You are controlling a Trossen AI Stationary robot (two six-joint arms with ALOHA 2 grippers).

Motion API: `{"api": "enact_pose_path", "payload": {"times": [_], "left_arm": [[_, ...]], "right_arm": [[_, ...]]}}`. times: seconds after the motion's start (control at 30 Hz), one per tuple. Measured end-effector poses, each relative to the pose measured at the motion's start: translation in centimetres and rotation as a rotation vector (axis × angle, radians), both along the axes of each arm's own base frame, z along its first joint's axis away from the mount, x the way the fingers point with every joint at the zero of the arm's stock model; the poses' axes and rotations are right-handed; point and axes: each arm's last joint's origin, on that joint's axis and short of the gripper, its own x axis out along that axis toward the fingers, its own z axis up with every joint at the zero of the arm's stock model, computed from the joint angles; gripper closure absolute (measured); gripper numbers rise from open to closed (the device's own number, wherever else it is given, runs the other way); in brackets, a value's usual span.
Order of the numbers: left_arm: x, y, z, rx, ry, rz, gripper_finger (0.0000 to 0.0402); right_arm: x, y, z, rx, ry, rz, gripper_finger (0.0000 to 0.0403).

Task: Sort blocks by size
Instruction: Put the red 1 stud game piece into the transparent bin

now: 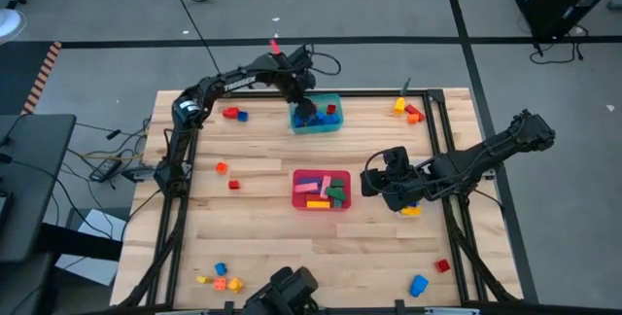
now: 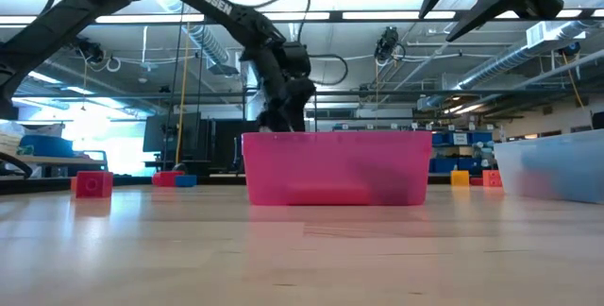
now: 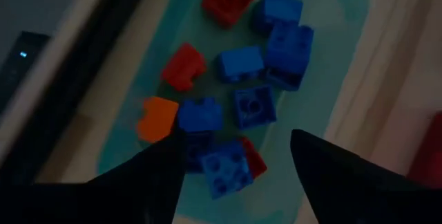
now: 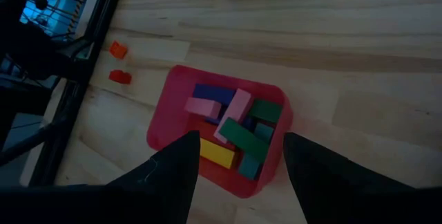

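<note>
The left end effector (image 1: 305, 111) hangs right over the teal tub (image 1: 333, 123). Its two fingers (image 3: 155, 175) stand apart, and nothing is between them. Just under it, small blocks (image 3: 242, 63) lie in the tub. They are blue, red and one orange, and they are all short and chunky. A blue one (image 3: 228, 170) sits closest to the fingers. It looks like this arm is at the drop step, and that a small block has just gone in with the others.

The right end effector (image 1: 387, 181) floats just beside the red tub (image 1: 297, 198). Its fingers (image 4: 173, 172) are open too, and they hold nothing. Below and in front of it, the red tub holds the long blocks (image 4: 233, 116): pink, green, yellow and blue bars. So small ones go in teal and long ones go in red.

The job is not done. More blocks still lie on the table (image 1: 262, 237). Two red ones (image 1: 222, 168) sit far from the left end effector, toward the table's side. A red and blue pair (image 1: 234, 114) lies much nearer to it. A yellow block (image 1: 410, 210) shows right under the right end effector. More wait at the corners (image 1: 409, 110) and along the near edge (image 1: 420, 285).

Next, I think the left arm should lift clear of the tub and go to a loose block. It must come down with its fingers around the block, squeeze, and then pick the tub by how long the block is.
</note>
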Motion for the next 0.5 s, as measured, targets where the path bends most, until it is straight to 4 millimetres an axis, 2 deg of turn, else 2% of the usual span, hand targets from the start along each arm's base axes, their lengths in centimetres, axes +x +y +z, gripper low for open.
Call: {"api": "enact_pose_path", "payload": {"times": [0.1,0.2,0.4,0.5], "left_arm": [[-1.0,0.2,2.4,0.020,-0.011,0.007,0.0136],[-3.0,0.6,3.8,0.030,0.034,0.050,0.0136],[-8.2,2.3,5.1,-0.012,0.184,0.121,0.0135],[-10.9,3.2,5.0,-0.041,0.219,0.150,0.0135]], "right_arm": [[0.0,0.0,0.0,0.000,0.000,0.000,0.0180],[0.0,0.0,0.0,-0.003,0.001,0.001,0.0180],[0.1,-0.2,0.0,-0.033,0.000,-0.007,0.0180],[0.1,-0.4,0.0,-0.040,0.004,-0.007,0.0180]]}}
